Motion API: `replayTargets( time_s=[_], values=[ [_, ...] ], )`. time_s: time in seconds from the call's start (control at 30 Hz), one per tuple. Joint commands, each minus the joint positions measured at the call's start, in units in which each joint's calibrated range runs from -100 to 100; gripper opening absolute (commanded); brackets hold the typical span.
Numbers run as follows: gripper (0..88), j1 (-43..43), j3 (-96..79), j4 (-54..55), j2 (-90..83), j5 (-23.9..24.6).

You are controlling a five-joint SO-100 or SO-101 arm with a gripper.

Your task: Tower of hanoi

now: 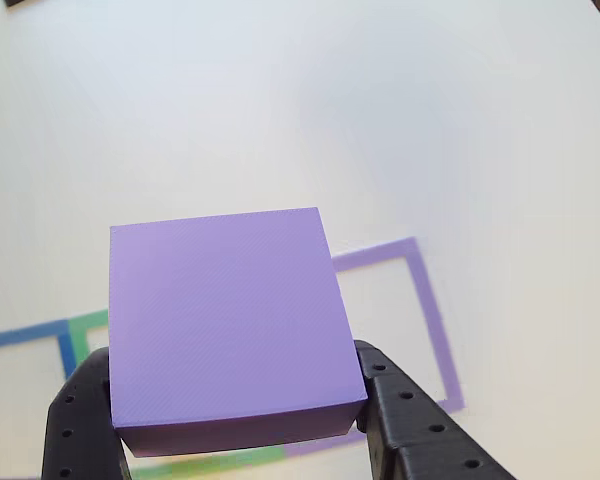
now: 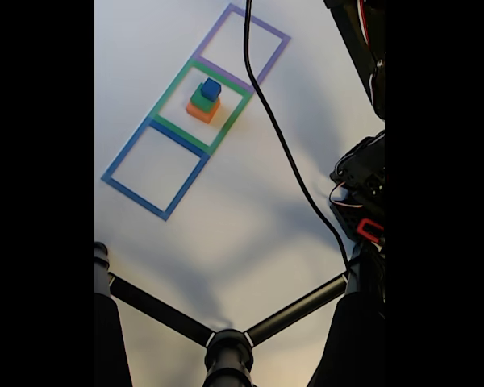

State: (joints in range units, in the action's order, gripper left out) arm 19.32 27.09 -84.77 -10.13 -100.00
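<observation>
End effector (image 1: 238, 425) clamps purple block (image 1: 225, 315); blue cube (image 2: 211, 88) tops green-outline stack.

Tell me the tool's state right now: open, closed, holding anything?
Tool: closed on the purple block, held above the table.

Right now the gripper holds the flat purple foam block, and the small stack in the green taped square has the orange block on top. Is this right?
Not quite. The fixed view shows the blue cube on top; the orange block lies at the bottom. The gripper does hold the flat purple foam block.
</observation>
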Motion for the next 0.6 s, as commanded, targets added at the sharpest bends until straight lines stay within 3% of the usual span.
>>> replayTargets(
  time_s=[0.0, 0.23, 0.57],
  values=[
    [13.9, -6.8, 4.6, -4.7, -5.8, 0.0],
    [13.8, -17.4, 1.6, -7.3, -9.9, 0.0],
    [13.8, -28.1, -23.5, -0.3, -27.9, 0.0]
  ],
)
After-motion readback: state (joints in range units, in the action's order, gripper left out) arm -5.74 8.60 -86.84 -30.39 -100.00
